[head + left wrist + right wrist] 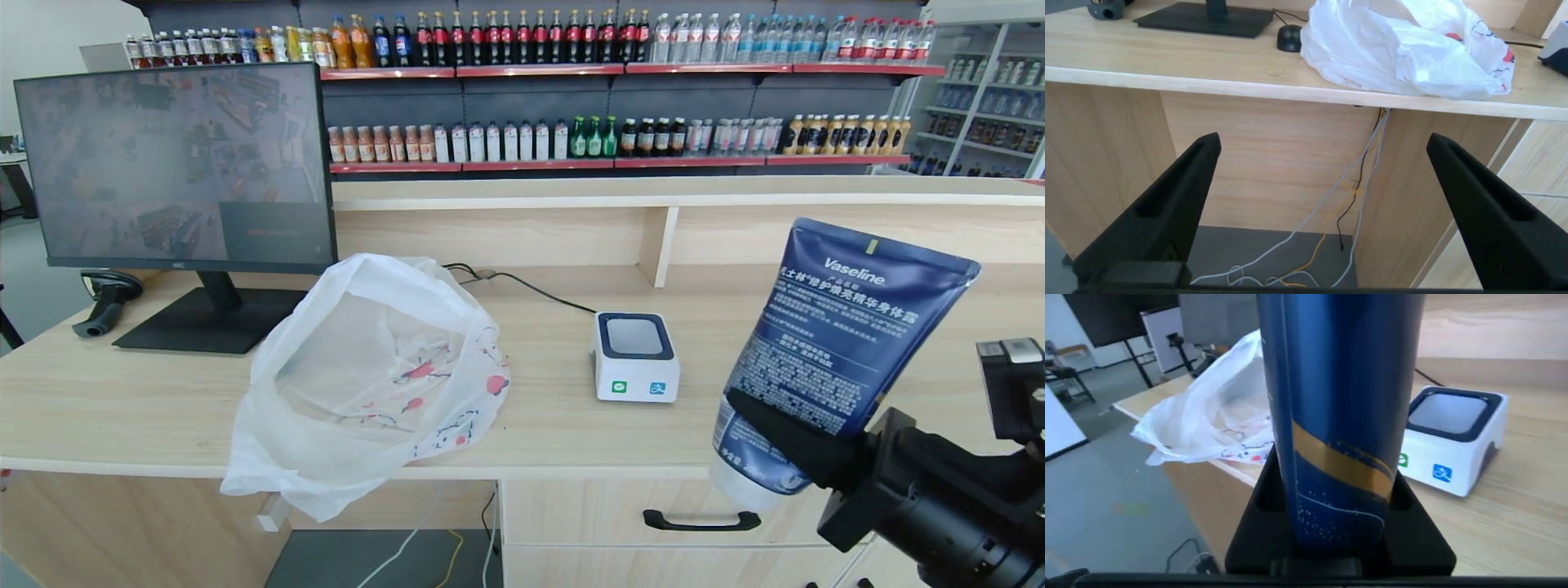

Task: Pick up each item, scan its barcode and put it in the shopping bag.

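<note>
Holding the blue lotion tube (845,327), the right gripper (804,445) is clenched across its lower body, one black finger (767,420) lying as a band over the printed text. The tube hangs in the air off the front right part of the countertop (98,392), touching nothing else, white cap downward and crimped end uppermost, leaning to the robot's right. Its printed back panel faces the head camera. In the right wrist view the tube stands between the two fingers, gold stripe showing, with the white barcode scanner (1454,437) beyond it.

The barcode scanner (636,357) sits near the middle of the countertop, dark-framed window facing up, well apart from the tube. Its black cable (531,287) runs toward the back edge.

The shopping bag (367,384), white plastic with a red print, lies slumped at the front edge, left of the scanner, mouth open; part of it overhangs the edge.

The left gripper (1323,220) is released, fingers spread wide, before the counter's front edge, a little above the level of the countertop. Loose wires (1360,196) hang under the countertop.

A monitor (175,163) stands at the back left corner, a handheld scanner (106,302) beside it at the left edge. Shelves of bottles (571,82) line the wall behind.
</note>
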